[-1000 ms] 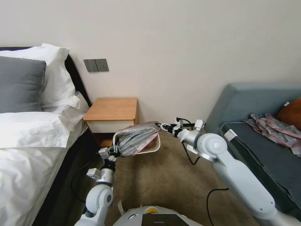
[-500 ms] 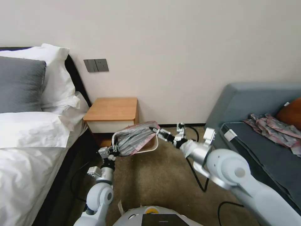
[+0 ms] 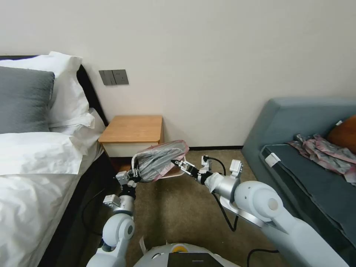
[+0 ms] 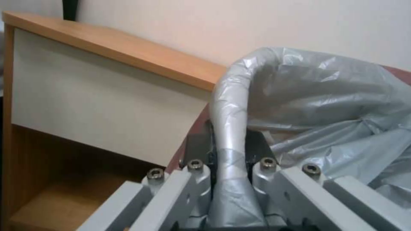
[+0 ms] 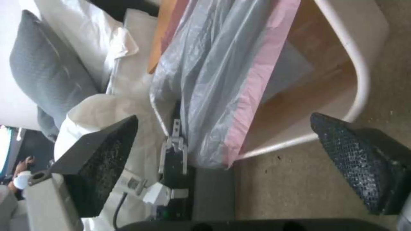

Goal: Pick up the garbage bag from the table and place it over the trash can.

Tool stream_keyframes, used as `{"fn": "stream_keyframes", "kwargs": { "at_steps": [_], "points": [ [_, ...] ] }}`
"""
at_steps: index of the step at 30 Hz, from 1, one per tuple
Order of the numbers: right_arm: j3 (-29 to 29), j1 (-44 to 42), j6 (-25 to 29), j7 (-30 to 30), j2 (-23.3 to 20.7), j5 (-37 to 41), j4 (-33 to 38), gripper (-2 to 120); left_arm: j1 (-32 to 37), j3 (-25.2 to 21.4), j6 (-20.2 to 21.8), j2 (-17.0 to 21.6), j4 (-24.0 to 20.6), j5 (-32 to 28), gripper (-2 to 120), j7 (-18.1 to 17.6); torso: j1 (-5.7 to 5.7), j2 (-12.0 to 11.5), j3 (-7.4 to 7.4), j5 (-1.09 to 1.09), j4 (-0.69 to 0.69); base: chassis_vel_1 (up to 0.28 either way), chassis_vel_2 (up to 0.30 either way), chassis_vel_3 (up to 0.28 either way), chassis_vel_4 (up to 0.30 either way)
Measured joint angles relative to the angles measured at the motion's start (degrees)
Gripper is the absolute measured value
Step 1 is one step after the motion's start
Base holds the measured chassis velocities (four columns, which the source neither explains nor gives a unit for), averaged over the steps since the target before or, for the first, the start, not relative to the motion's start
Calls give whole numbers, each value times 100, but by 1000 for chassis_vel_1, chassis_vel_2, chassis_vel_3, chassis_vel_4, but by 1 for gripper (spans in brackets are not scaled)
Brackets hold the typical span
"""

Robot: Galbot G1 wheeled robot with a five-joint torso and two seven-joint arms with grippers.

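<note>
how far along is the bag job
Done: the crinkly pinkish-grey plastic garbage bag is off the light-brown wooden nightstand. In hand: the left gripper pinches bag and rim of the cream-white plastic trash can together; the right gripper, open, is beside the bag's pink edge. Left: the right end and part of the front of the rim are uncovered.

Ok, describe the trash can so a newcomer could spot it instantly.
Find the light-brown wooden nightstand against the wall beside the bed. Held up just in front is a low cream-white plastic bin with a rolled rim. The crinkly grey, pink-edged garbage bag is draped over it.
</note>
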Motion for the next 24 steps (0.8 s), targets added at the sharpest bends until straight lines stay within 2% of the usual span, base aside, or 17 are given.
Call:
{"fn": "stream_keyframes", "kwargs": {
  "at_steps": [13, 24],
  "points": [
    [-609, 404, -118, 26, 395, -397, -465, 100, 34, 40, -23, -39, -69, 140, 5, 38, 0, 0, 0, 0, 0, 0, 0, 0, 0],
    [-976, 653, -213, -221, 705, -709, -1014, 100, 62, 60, -7, -17, -162, 130, 5, 51, 0, 0, 0, 0, 0, 0, 0, 0, 0]
  ]
}}
